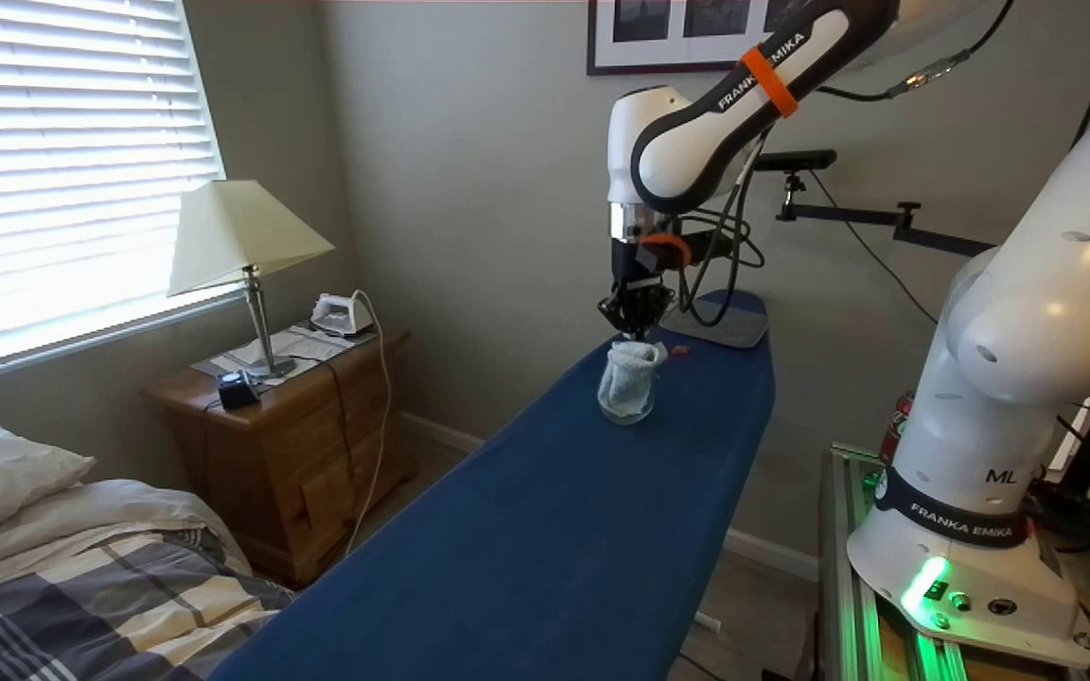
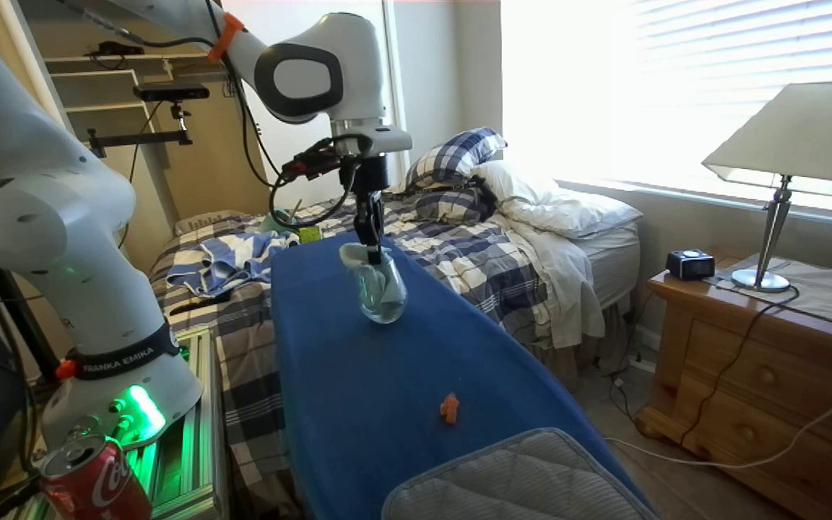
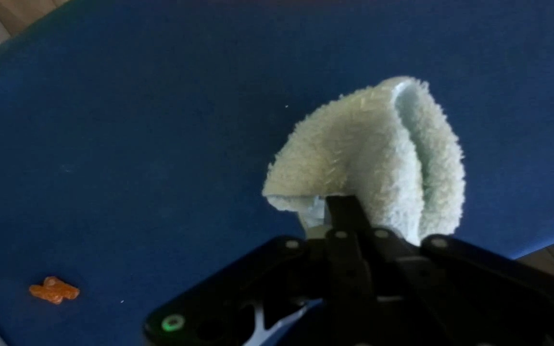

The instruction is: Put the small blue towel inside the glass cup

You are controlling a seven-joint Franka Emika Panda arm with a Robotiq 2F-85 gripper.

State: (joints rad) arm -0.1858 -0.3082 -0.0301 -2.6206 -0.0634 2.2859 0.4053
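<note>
At the left, in an exterior view, white window blinds [image 1: 72, 170] were seen, and nearer, a bed [image 1: 81, 544] was spread with a plaid cover [image 1: 119, 615]. To its right, a lamp [image 1: 242, 236], a small black box [image 1: 237, 390] and an iron [image 1: 341, 315] were set on a wooden nightstand [image 1: 271, 482]. Farther right, the glass cup [image 2: 387, 300] was seen on the blue ironing board [image 1: 526, 530]. The small blue towel [image 3: 378, 144] was found folded in it, its lower part within the glass cup, its upper folds bunched at the rim and partly spilled over. The gripper [image 2: 374, 256] was pointed downward directly above, its jaws fully together and its tips set among the folds at the mouth of the glass cup; whether any of the towel was pinched between them could not be told. Just to the right and farther off, an orange scrap [image 3: 54, 290] was seen on the ironing board, and beyond it a grey pad [image 1: 725, 328] was laid at the far end. At the right edge, the white robot arm [image 1: 1018, 284] was mounted on a metal frame [image 1: 840, 520], and a red can [image 2: 94, 477] was seen beside its base.
</note>
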